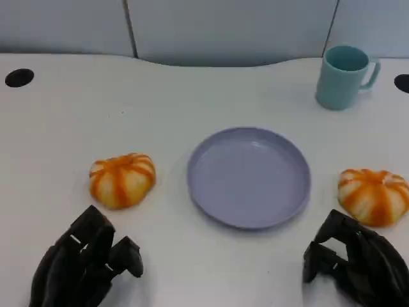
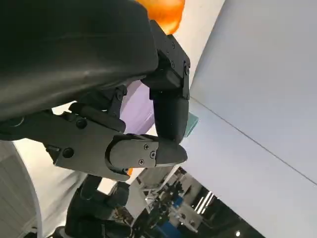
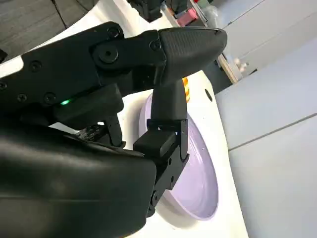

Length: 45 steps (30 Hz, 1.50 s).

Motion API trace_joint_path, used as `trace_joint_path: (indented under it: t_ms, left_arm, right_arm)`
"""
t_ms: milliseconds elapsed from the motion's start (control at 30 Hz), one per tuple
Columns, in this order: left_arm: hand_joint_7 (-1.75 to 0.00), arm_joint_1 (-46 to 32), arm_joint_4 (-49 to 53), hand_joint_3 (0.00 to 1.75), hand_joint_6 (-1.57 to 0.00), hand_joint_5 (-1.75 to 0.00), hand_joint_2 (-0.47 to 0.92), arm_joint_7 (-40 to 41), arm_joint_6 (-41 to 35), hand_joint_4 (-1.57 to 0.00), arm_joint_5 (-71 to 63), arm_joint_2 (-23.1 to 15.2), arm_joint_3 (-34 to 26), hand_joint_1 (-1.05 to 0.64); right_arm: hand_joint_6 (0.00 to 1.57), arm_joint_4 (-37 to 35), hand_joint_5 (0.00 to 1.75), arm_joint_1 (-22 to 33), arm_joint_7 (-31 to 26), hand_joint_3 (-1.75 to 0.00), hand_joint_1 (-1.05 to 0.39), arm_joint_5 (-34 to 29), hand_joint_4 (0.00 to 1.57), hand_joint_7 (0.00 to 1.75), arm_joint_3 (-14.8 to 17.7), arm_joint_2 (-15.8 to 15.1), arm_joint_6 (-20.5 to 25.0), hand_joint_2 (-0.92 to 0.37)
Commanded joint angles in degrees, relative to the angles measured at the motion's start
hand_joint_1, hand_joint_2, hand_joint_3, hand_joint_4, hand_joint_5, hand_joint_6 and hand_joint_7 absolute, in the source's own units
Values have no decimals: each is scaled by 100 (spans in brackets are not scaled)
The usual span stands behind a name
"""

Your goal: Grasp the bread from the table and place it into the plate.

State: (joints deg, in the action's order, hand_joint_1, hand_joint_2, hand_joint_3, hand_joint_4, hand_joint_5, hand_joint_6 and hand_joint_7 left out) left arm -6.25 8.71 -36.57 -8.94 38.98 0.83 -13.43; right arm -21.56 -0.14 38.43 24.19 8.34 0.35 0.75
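Head view shows a white table (image 1: 192, 96) with a lilac plate (image 1: 249, 176) near its middle, and I take this plate as the landmark. To the left of the plate, near it but not touching, lies one bread (image 1: 122, 180), a round bun with orange and cream stripes, resting on the table. To the right of the plate, also apart from it, lies a second bread (image 1: 374, 196) of the same kind. Behind the plate and to the right, well apart from it, a teal mug (image 1: 344, 76) stands upright with its handle turned away from the plate. Nothing lies in the plate.

On the near side of the plate, to the left, is the left hand (image 1: 83, 265), just in front of the first bread and not touching it. Its fingers (image 2: 168, 106) are bent inward but apart, and they hold nothing. On the near side of the plate, to the right, is the right hand (image 1: 358, 262), close to the second bread; whether it touches the bread I cannot tell. Its fingers (image 3: 171, 99) are also curved and free, with nothing between them, and the plate is seen beyond them in the right wrist view.
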Motion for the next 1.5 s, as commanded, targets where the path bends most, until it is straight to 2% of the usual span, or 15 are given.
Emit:
trace_joint_path:
  t_ms: [33,267,367,467,500,533,567,633,733,800,900,1000,1200,1333,1500]
  left_arm:
    - [-172,4,72,34,-47,-175,92,-48,137,-74,-44,-37,-66,-46]
    - [-166,-27,6,33,-44,-175,92,-63,315,-71,-137,-55,-57,-47]
    - [-160,-55,43,34,-40,-175,92,-120,1018,-62,-597,-83,45,-50]
    - [-158,-52,101,34,-39,-175,92,-140,1201,-60,-677,-76,71,-51]
    - [-158,-62,120,34,-39,-175,92,-109,1867,-60,-1105,-130,113,-51]
    - [-117,-62,126,32,-39,-141,92,-71,2436,-51,-1523,-225,156,-51]
    - [-66,-58,149,28,-46,-103,92,-42,2853,-48,-1821,-290,187,-53]
    - [-32,-8,283,27,-49,-77,92,69,3574,-44,-2337,-426,212,-57]
    - [-10,17,357,23,-46,-51,92,458,4246,-38,-3027,-580,240,-60]
    - [-5,20,388,20,-46,-42,92,680,4479,-36,-3289,-654,285,-61]
    - [-1,32,130,13,-38,-28,92,1726,5207,-25,-5205,-1038,211,-49]
    - [0,56,-104,4,-33,-17,92,2572,5342,-21,-6449,-1269,209,-47]
    - [0,57,-961,1,-23,-8,91,3604,4528,-14,-8349,-1647,513,-59]
    - [0,221,-1263,1,-15,-3,92,3599,3867,-7,-8928,-1901,864,-68]
    - [-1,436,-1408,0,-17,-3,91,3603,3278,-7,-9137,-2102,1197,-71]
  right_arm:
    - [65,45,175,23,-38,-31,-62,22,73,146,17,-43,-37,-92]
    - [65,37,175,31,-10,-30,-63,2,73,145,-1,-55,-72,-92]
    - [65,65,175,45,-21,-29,-62,30,73,143,1,-47,-11,-92]
    - [66,68,175,47,-22,-28,-62,33,73,143,1,-47,-4,-92]
    - [66,76,175,61,-29,-28,-62,33,73,142,-10,-25,-4,-92]
    - [66,87,175,76,-33,-28,-62,20,72,143,-27,-7,-24,-92]
    - [66,94,175,86,-36,-30,-62,10,72,143,-40,5,-39,-92]
    - [66,94,175,99,-19,-31,-62,4,72,144,-55,28,-84,-92]
    - [66,114,175,117,-56,-31,-62,-21,72,145,-72,54,-110,-92]
    - [66,125,175,125,-77,-31,-63,-31,73,146,-81,62,-118,-92]
    - [65,138,175,129,-28,-31,-62,25,72,145,-96,64,-45,-92]
    - [64,126,175,110,21,-33,-61,53,72,145,-109,51,-33,-92]
    - [65,161,175,105,-60,-31,-61,27,73,144,-117,31,-2,-92]
    - [65,86,174,65,-45,-29,-62,38,72,144,-93,11,-2,-92]
    - [65,18,175,46,16,-29,-62,71,72,145,-61,20,-73,-92]
